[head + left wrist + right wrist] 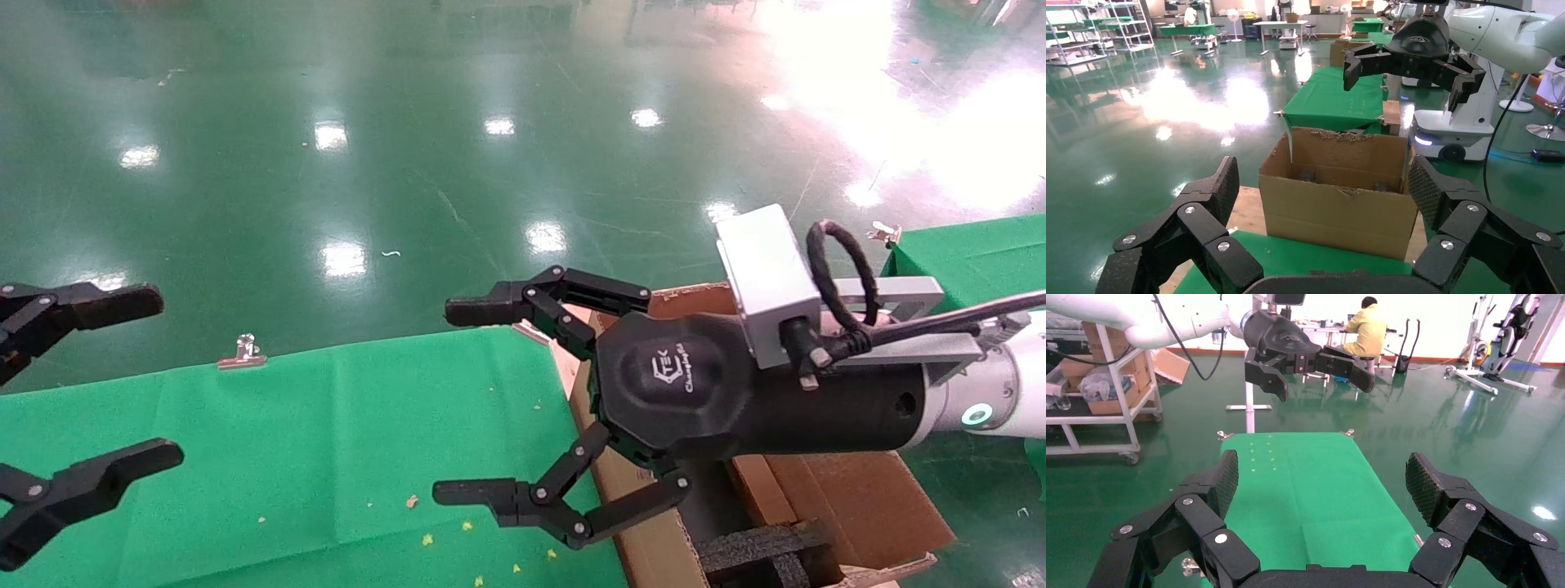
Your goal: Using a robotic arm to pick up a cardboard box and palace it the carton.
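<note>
The cardboard box is in view in the head view and the left wrist view. The carton (854, 494) stands open past the right end of the green table (327, 457), with black foam (760, 549) inside. My right gripper (452, 400) hovers open over that end of the table, right beside the carton, holding nothing. At the far left my left gripper (163, 378) is open and empty above the table. The left wrist view faces the carton (1340, 202) between the open left gripper (1324, 184) fingers, with the right gripper (1407, 76) above it. In the right wrist view, only bare green table (1309, 490) lies between the open right gripper (1321, 478) fingers.
A metal clip (243, 353) holds the cloth at the table's far edge. A second green table (981, 253) stands at the right. Beyond is glossy green floor. A shelf cart (1095, 392) and a seated person (1368, 331) are far off.
</note>
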`<state>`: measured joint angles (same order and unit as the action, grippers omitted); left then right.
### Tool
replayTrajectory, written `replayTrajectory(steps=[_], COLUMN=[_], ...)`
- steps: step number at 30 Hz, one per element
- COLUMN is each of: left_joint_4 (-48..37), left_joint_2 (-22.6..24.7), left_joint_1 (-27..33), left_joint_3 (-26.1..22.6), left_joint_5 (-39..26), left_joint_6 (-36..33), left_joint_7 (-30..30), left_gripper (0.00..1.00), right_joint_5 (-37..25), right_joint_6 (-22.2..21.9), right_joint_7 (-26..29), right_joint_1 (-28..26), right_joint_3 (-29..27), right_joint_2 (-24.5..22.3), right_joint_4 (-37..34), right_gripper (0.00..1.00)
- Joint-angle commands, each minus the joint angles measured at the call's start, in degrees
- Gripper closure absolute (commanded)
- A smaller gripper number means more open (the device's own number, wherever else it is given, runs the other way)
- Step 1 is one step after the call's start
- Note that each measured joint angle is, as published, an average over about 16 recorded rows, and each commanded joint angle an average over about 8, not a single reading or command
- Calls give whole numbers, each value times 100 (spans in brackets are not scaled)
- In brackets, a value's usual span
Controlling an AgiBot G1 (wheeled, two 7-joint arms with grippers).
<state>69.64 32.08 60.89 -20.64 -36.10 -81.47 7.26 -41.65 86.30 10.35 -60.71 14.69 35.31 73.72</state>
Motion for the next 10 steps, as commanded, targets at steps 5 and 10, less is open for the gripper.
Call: replayTrajectory(steps=[5, 10], left_joint_4=[0, 0], left_joint_2=[0, 0], left_joint_1=[0, 0], left_joint_3=[0, 0], left_joint_5=[0, 0], left_joint_6=[0, 0], left_joint_7=[0, 0], left_gripper=[0, 0], right_joint_5=[7, 6], right_joint_6=[3, -15], right_joint_7=[2, 13], right_joint_1=[2, -21], right_joint_3=[1, 36], right_joint_2=[2, -6], right_joint_4=[2, -2], right_gripper=[0, 0])
